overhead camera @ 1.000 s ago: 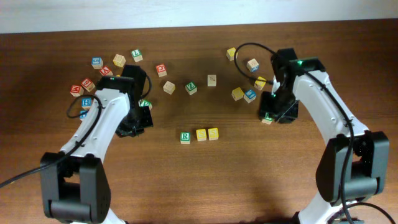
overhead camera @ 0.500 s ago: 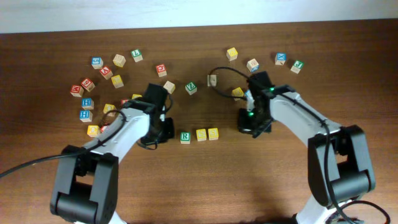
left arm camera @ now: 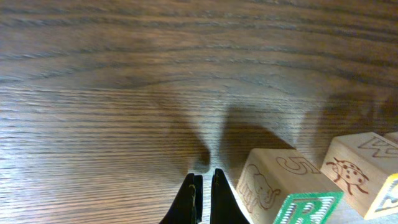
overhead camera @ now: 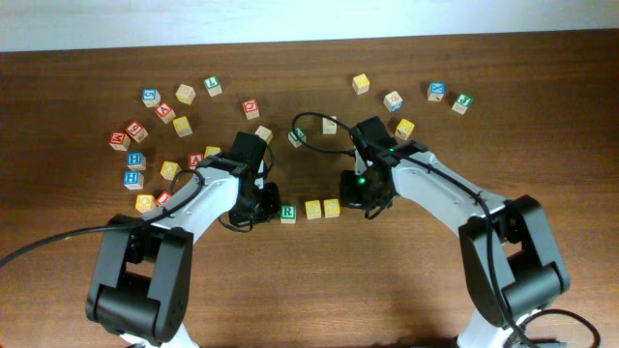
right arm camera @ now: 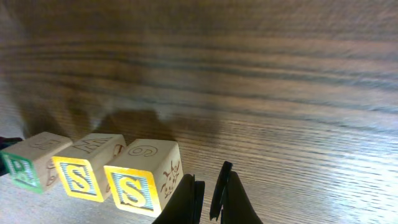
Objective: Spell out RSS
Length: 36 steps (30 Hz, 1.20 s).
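Note:
Three cubes stand in a row at the table's middle: the green R cube point(overhead camera: 288, 213) on the left, then two yellow S cubes point(overhead camera: 312, 209) point(overhead camera: 332, 207). My left gripper point(overhead camera: 259, 205) is low, just left of the R cube point(left arm camera: 305, 210). It is shut and empty, and its right finger point(left arm camera: 219, 198) is close beside the cube's side. My right gripper point(overhead camera: 358, 198) is low, just right of the row. It is shut on nothing, with its left finger point(right arm camera: 186, 200) next to the end S cube point(right arm camera: 134, 186). The other S cube point(right arm camera: 81, 177) and the R cube point(right arm camera: 22, 168) lie beyond.
Several loose letter cubes lie scattered at the back left point(overhead camera: 134, 158) and the back right point(overhead camera: 437, 91). A few more point(overhead camera: 329, 124) sit behind the row near both arms. The table's far edge runs along the top.
Both arms have swung inward from the cube clusters to either end of the R-S-S row. The right gripper's jaws closed during the move.

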Motion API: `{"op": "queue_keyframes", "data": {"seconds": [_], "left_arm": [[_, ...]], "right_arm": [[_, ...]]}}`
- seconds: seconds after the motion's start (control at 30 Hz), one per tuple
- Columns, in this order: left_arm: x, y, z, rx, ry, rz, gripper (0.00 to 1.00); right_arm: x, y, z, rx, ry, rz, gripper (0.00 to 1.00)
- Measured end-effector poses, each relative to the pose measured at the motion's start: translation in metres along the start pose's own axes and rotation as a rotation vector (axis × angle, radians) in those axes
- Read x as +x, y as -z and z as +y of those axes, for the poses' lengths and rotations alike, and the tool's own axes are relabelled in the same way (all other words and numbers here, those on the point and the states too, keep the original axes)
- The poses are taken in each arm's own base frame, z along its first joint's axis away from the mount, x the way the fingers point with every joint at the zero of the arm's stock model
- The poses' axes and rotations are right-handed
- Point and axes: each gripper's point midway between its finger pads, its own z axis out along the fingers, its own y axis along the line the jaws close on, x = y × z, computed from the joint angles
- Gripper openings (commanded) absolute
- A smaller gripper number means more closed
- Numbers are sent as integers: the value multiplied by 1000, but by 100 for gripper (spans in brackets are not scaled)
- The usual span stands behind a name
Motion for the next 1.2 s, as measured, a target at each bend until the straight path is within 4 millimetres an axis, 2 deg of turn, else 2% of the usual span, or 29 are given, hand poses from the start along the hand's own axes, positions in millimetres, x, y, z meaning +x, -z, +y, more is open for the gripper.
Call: {"op": "queue_keyframes", "data": {"seconds": [0.13, 0.63, 1.2], "left_arm": [[1, 0, -3, 16, 0, 6, 0], [1, -3, -22, 47, -45, -16, 0], [-5, -2, -28, 75, -50, -38, 0]], "right_arm": [[8, -12, 3, 3, -10, 38, 4], [20, -18, 22, -18, 34, 59, 4], [11, -18, 28, -40, 97, 20, 4]]}}
